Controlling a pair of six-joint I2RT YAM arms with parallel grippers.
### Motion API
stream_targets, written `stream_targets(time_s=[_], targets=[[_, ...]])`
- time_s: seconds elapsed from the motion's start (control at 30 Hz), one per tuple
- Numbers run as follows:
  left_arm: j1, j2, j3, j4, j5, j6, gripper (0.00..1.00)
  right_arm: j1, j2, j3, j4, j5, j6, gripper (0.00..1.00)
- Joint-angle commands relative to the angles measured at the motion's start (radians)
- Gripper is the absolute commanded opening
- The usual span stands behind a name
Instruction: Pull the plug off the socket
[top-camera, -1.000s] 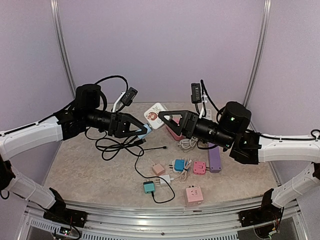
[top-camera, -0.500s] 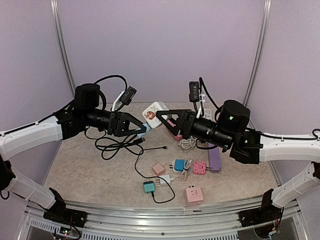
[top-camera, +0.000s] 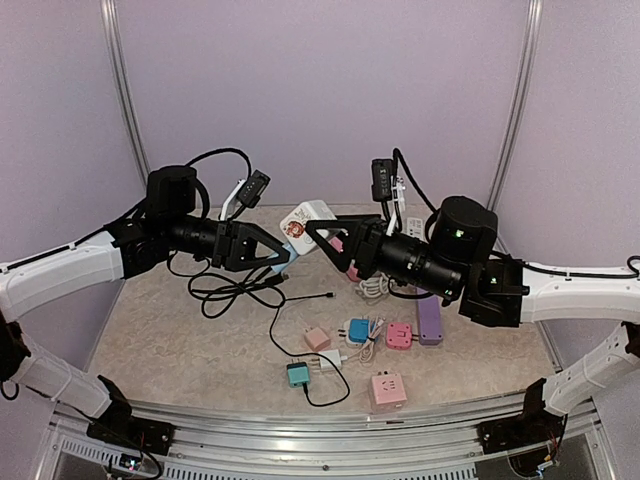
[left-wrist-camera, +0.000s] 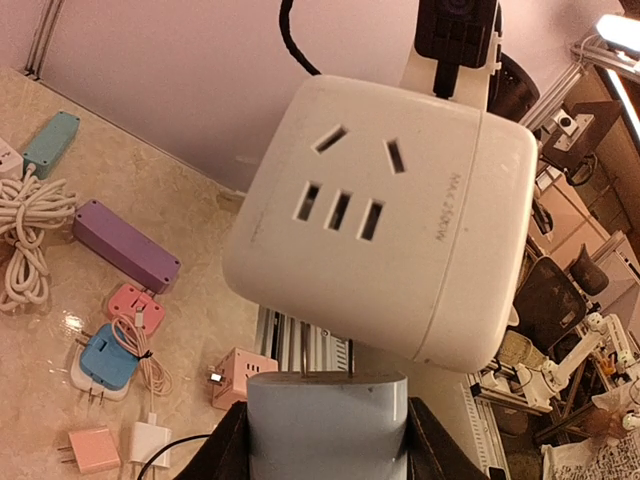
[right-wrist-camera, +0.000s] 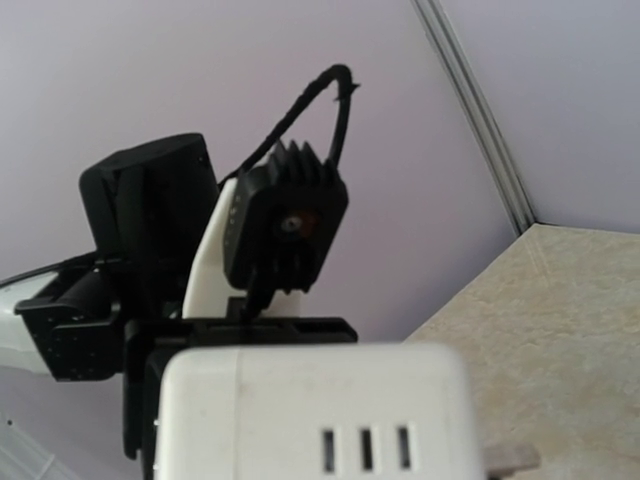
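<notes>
White socket (left-wrist-camera: 380, 230) — a rounded cube with slot openings on its face — is held off the table (top-camera: 170, 340), at the centre of the workspace between the two arms. Right gripper (top-camera: 320, 236): clenched on the socket, reaching in from the right. Its fingers do not show in its own wrist view, where the socket fills the lower frame. Left gripper (top-camera: 286, 258): clamped on the pale blue plug (left-wrist-camera: 325, 425), with dark fingers (left-wrist-camera: 225, 460) pressed against both sides. In the left wrist view the plug sits directly under the socket's lower face. A narrow gap separates the two bodies, and a thin metal prong (left-wrist-camera: 303, 352) bridges it — whether its tip is seated in the socket cannot be told. On the table below: a loose black cable (top-camera: 235, 290) near the left arm, a purple power strip (top-camera: 430, 320) under the right arm, and a pink cube (top-camera: 387, 390) near the front edge, all well apart from the held pair.
</notes>
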Motion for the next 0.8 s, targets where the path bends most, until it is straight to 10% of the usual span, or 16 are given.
stream_targets(time_s=[0.0, 0.77], targets=[[0.019, -0.025, -0.001, 0.026, -0.027, 0.036, 0.0, -0.029, -0.027, -0.004, -0.042, 0.006, 0.034, 0.0], [-0.001, -0.021, 0.007, 0.004, -0.019, 0.062, 0.0, -0.188, -0.137, -0.18, 0.143, -0.173, 0.222, 0.0]])
